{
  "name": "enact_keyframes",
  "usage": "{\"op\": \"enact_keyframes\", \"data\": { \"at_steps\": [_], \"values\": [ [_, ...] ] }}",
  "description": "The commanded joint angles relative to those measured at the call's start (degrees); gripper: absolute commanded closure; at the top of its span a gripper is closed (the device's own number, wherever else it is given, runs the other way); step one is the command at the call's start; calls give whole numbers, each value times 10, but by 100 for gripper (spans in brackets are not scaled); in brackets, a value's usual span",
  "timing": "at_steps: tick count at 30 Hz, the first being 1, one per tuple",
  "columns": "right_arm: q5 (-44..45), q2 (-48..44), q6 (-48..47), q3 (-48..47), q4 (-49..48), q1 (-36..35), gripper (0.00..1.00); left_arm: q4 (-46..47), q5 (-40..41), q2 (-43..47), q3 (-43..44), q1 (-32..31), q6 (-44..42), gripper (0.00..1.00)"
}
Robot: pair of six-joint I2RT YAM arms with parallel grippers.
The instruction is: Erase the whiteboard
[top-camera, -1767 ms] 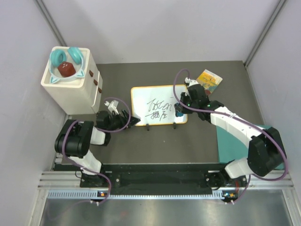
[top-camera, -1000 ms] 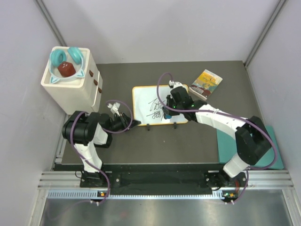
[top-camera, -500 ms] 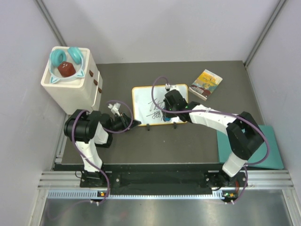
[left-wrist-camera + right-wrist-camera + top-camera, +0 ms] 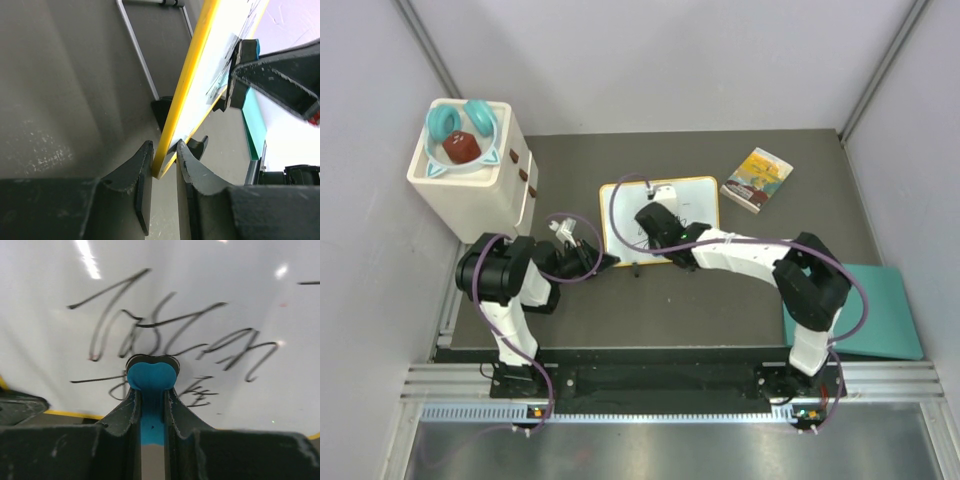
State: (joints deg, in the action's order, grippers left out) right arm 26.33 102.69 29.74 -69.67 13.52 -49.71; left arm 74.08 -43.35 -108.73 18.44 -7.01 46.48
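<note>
The whiteboard (image 4: 698, 205), yellow-framed with illegible black scribbles, sits in the middle of the table (image 4: 740, 290). The left gripper (image 4: 164, 156) is clamped on its yellow edge; the right gripper (image 4: 151, 390) is closed on a blue eraser (image 4: 151, 376) pressed to its face

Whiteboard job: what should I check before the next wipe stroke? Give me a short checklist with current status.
1. Left claw clamped on the whiteboard at its yellow frame: ok.
2. Right claw shut on the blue eraser: ok.
3. Eraser against the board face: ok, going by the left wrist view.
4. Board wiped clean: not ok; black writing lies ahead of the eraser.
5. Yellow book clear of the board: ok, it lies apart.
</note>
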Motion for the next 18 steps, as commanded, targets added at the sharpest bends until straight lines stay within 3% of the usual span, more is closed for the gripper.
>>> {"op": "enact_keyframes", "data": {
  "at_steps": [1,6,12,18],
  "values": [
    [70,62,-24,-63,-13,-58,100,-57,54,13,3,-4,-33,100],
    [103,84,-35,-90,-15,-99,100,-73,62,19,5,-7,-42,100],
    [220,61,18,-32,-30,-96,100,-83,71,19,6,-11,-41,100],
    [201,32,111,41,-44,-58,100,-110,70,26,15,-16,-56,100]
  ]
}}
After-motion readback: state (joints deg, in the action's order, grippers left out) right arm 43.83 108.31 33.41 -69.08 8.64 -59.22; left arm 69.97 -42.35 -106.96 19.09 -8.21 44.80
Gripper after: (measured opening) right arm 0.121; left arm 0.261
